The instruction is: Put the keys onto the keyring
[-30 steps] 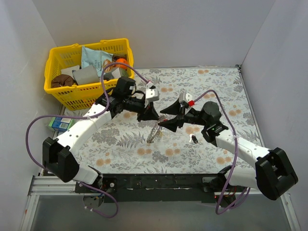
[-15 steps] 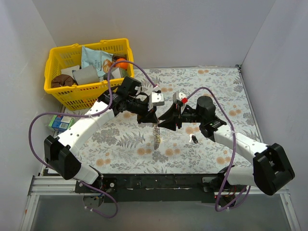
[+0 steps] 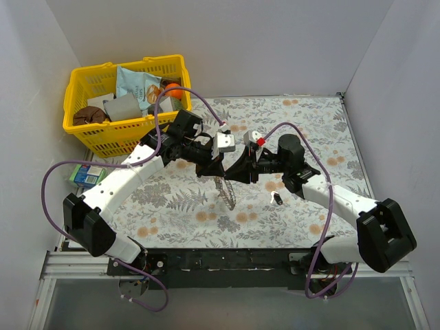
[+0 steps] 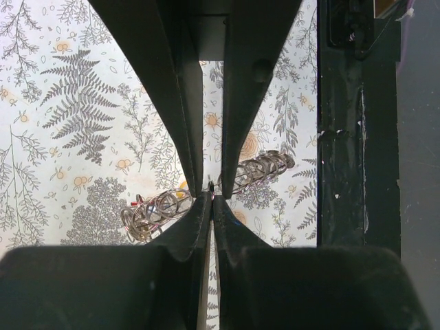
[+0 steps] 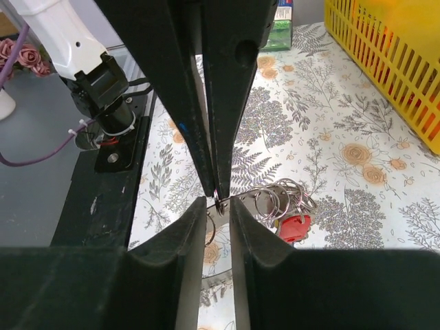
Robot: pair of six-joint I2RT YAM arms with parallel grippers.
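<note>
The keyring (image 3: 227, 194), a silver ring fringed with small rings, hangs over the middle of the floral table. My left gripper (image 3: 215, 170) is shut on its top edge; in the left wrist view the pinch (image 4: 212, 199) shows with the keyring (image 4: 161, 206) spreading to both sides. My right gripper (image 3: 237, 174) meets it tip to tip. Its jaws (image 5: 218, 205) stand narrowly apart with the keyring's band (image 5: 271, 199) between them. A red key (image 5: 295, 227) hangs on the small rings. A dark key (image 3: 277, 199) lies on the table below the right arm.
A yellow basket (image 3: 75, 89) full of odds and ends stands at the back left, also the yellow basket (image 5: 385, 62) in the right wrist view. A blue-green carton (image 3: 86, 176) lies off the table's left edge. White walls close in the back and sides.
The right gripper has stayed at the left gripper's tips and its jaws have narrowed. The left gripper shifted slightly right, and the hanging keyring has swung under them.
</note>
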